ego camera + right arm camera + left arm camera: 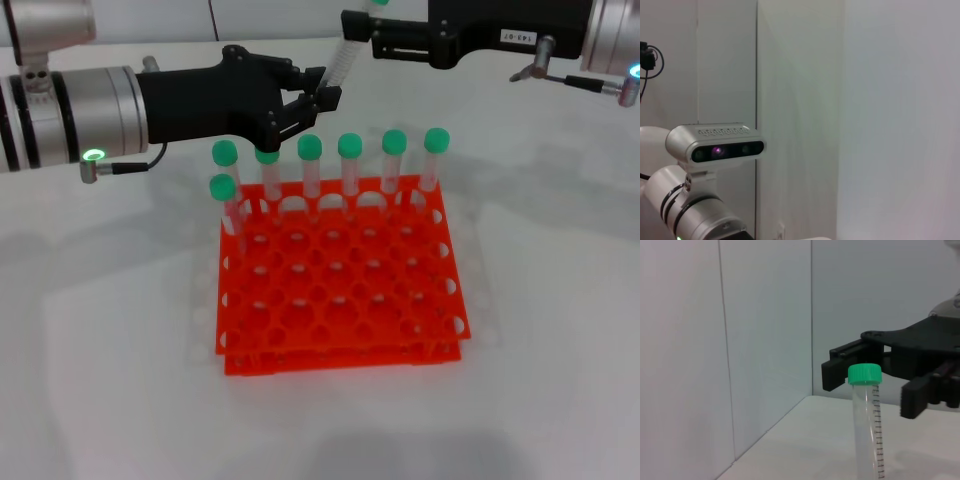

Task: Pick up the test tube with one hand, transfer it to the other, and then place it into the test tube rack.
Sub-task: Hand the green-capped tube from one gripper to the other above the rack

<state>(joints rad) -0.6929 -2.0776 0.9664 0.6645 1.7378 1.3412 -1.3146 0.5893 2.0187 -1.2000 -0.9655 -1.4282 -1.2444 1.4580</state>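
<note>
My left gripper [318,98], black with no label, is shut on the lower end of the test tube [345,52] and holds it tilted in the air behind the orange-red rack [340,292]. The tube's green cap [864,374] points up toward my right gripper [353,30], which is black with a white label. In the left wrist view the right gripper [872,387] is open, with one finger [836,371] on each side of the cap and not touching it.
Several other green-capped tubes [349,165] stand in the rack's back row, and one [224,200] stands in the second row at the left. The white table [90,330] surrounds the rack. The right wrist view shows only the left arm's wrist camera [715,145] and a wall.
</note>
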